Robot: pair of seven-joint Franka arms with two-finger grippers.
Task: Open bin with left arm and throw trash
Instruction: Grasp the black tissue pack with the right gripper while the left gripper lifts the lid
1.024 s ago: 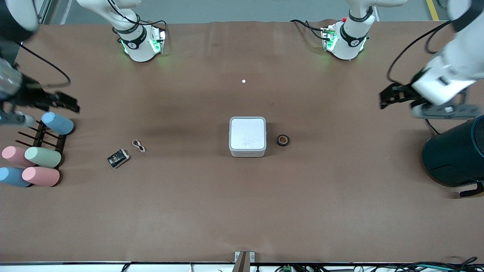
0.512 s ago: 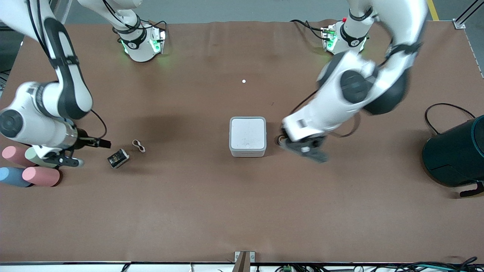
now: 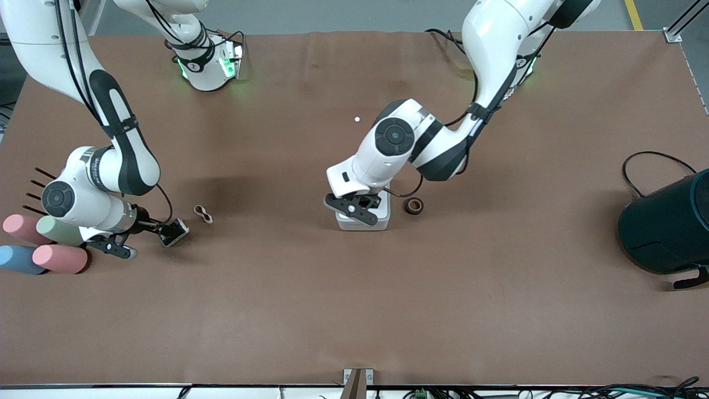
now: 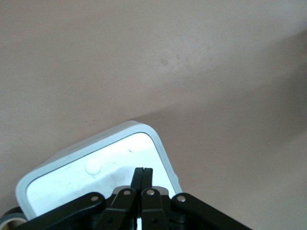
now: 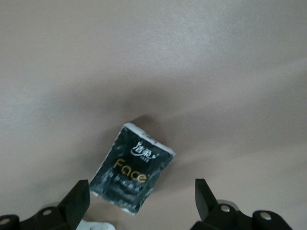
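The white bin [image 3: 384,216] sits mid-table with its lid down. My left gripper [image 3: 365,218] is shut and empty, low over the lid; in the left wrist view its tips [image 4: 143,171] are over the lid [image 4: 86,177] near one corner. The tape roll [image 3: 414,205] lies beside the bin, toward the left arm's end. My right gripper [image 3: 149,239] is open at the black snack packet [image 3: 174,231], which lies on the table just ahead of the jaws [image 5: 134,167]. The white figure-eight band [image 3: 203,214] lies beside the packet.
A large dark teal round container [image 3: 670,227] stands at the left arm's end, with a black cable [image 3: 653,158] by it. Pastel cylinders [image 3: 55,257] and a dark rack [image 3: 36,183] are at the right arm's end. A tiny white dot [image 3: 357,119] lies farther from the camera than the bin.
My left gripper has moved from beside the tape roll to over the bin lid. My right gripper has moved in up to the packet.
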